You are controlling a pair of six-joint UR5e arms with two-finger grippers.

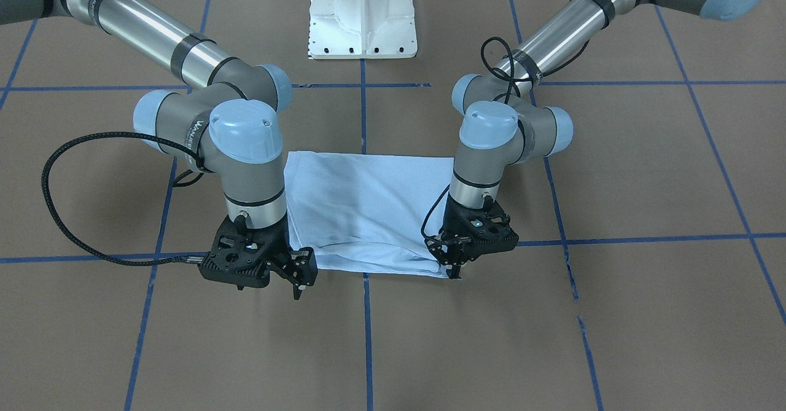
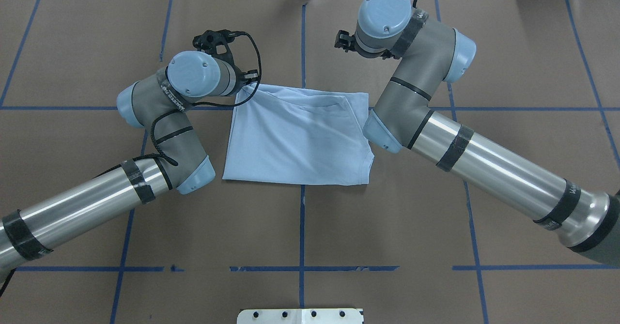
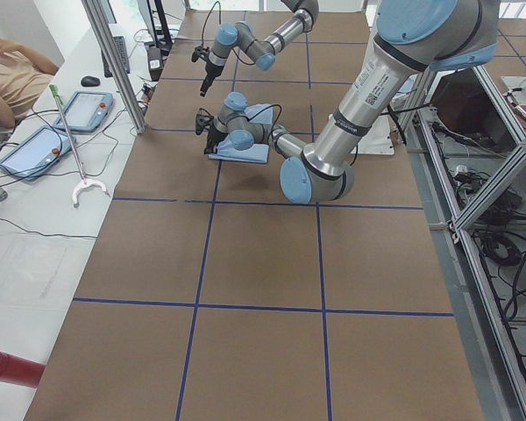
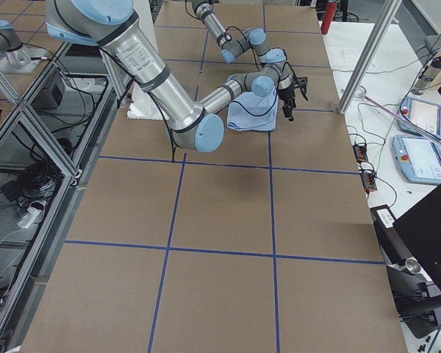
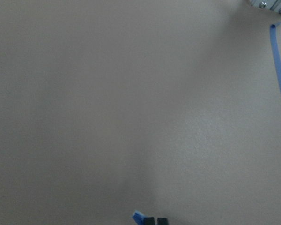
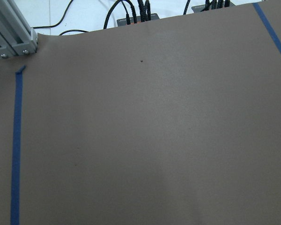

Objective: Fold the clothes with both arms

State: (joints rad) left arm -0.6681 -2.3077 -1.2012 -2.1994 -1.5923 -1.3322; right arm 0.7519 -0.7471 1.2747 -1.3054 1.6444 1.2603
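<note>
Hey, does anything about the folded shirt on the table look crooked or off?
Yes, mildly. The T-shirt is folded askew: its sides slant against the blue tape lines, and its layers are staggered along the far edge and the robot's right side rather than lined up.

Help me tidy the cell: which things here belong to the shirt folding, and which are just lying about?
Job in hand: T-shirt, left end effector, right end effector.
Lying about: control tablets, grabber stick, red cylinder.
</note>
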